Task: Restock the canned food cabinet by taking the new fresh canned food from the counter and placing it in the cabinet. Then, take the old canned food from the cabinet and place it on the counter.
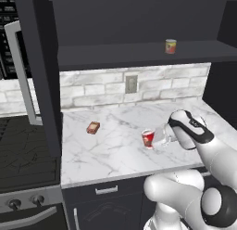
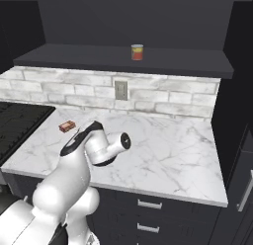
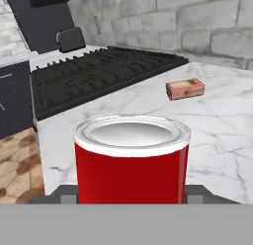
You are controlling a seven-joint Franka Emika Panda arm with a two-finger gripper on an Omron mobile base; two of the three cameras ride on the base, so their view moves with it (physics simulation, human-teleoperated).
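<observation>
The cabinet (image 1: 139,53) is spanning the wall above the work area, dark charcoal, with its deep shelf board running wide over the grey-white brick backsplash (image 1: 102,87). Below it the counter (image 1: 115,150) is stretching out in white marble with grey veins, with dark drawer fronts and silver handles underneath, and a black stove (image 3: 99,76) is sitting beside it at the left. The white arm is reaching low over the counter's front part, and its gripper (image 1: 162,135) is pointing sideways along the worktop toward the stove. The old canned food (image 1: 148,138), an all-red can with whitish rims, is upright in the air above the counter, and the fingers (image 3: 66,193) are sitting on either side of its base, closed in against its red wall, so the gripper is holding it while it is off the marble. The new fresh canned food (image 1: 171,46), orange-red with a greenish-yellow top band, is standing upright on the cabinet shelf toward its right part, well apart from the red can. A flat brown packet (image 1: 93,127) is lying on the counter nearer the stove side. Any label print on the cans or the packet is appearing too small and blurred to read.
</observation>
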